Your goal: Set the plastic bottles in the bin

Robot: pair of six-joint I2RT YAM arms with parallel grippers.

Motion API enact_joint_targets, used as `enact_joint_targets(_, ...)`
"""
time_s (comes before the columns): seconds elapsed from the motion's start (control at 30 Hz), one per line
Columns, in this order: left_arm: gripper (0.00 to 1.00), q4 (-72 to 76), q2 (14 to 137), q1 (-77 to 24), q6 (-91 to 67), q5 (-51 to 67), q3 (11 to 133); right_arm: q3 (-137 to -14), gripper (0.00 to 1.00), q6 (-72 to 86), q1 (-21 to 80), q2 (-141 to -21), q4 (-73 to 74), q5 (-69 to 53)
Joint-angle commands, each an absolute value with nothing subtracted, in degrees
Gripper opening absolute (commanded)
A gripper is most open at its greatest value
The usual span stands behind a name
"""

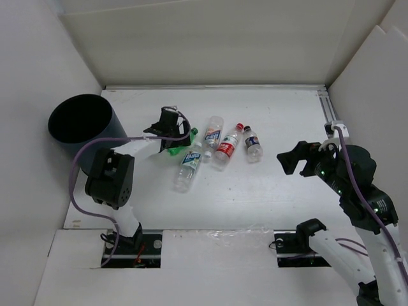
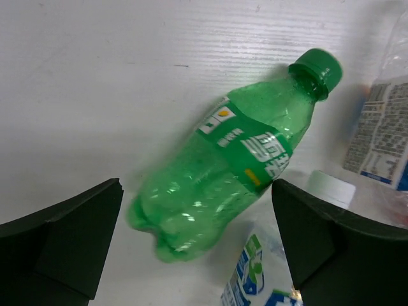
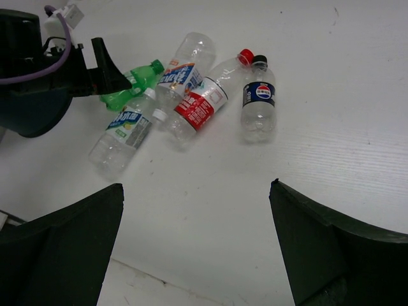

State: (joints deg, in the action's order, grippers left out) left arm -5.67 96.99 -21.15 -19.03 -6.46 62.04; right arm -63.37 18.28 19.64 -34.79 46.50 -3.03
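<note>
A green bottle (image 2: 223, 172) carried a matching green cap and a green label with white lettering and a small yellow mark. Four others were clear: a white-capped bottle (image 3: 124, 131) with a blue, green and white label, a blue-and-white-labelled bottle (image 3: 182, 70), a red-labelled bottle (image 3: 201, 105) with a red cap, and a dark-labelled bottle (image 3: 258, 102) with a black cap and navy band bearing a red, white and blue roundel. The bin (image 1: 116, 129) was dark grey-blue outside and black within. The table (image 1: 268, 191) was white, the left gripper (image 2: 196, 185) and right gripper (image 3: 196, 186) black, and the cable (image 1: 75, 172) purple.
</note>
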Motion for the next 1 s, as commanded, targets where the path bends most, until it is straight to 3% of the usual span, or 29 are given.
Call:
enact_joint_targets(0.0,1.00,-3.52,100.97,-21.09,-15.65,-4.84,63.37,-64.86,1.00,17.14,20.57,-35.07,44.91,-3.52)
enact_joint_targets(0.17,0.95,-4.57,104.23,-22.32,-17.30,-7.45,62.67,-64.86,1.00,17.14,20.57,-35.07,44.91,-2.90)
enact_joint_targets(0.23,0.85,-6.14,105.46,-22.32,-18.45,-9.31,62.67,-64.86,1.00,17.14,20.57,-35.07,43.86,-3.52)
enact_joint_targets(0.3,0.58,-7.28,106.08,-22.32,-19.86,-11.95,62.67,-64.25,1.00,17.75,20.57,-35.59,42.99,-5.09)
enact_joint_targets(0.33,0.39,-7.29,106.08,-22.32,-20.56,-12.65,62.67,-63.64,1.00,18.45,20.57,-35.60,41.93,-5.62)
enact_joint_targets(0.43,0.21,-8.78,105.47,-22.32,-21.88,-15.64,63.19,-61.71,1.00,18.98,20.57,-36.20,38.34,-7.73)
enact_joint_targets(0.47,0.04,-9.92,104.16,-22.32,-22.41,-16.51,64.67,-60.83,1.00,18.98,20.57,-36.21,37.54,-7.73)
enact_joint_targets(0.5,0.00,-10.54,103.37,-22.32,-23.28,-17.13,65.30,-60.82,1.00,19.59,20.57,-36.99,36.83,-7.73)
enact_joint_targets(0.97,0.00,-18.00,83.24,-25.14,-22.59,-5.21,77.33,-58.45,1.00,23.29,20.57,-40.52,28.39,-11.33)
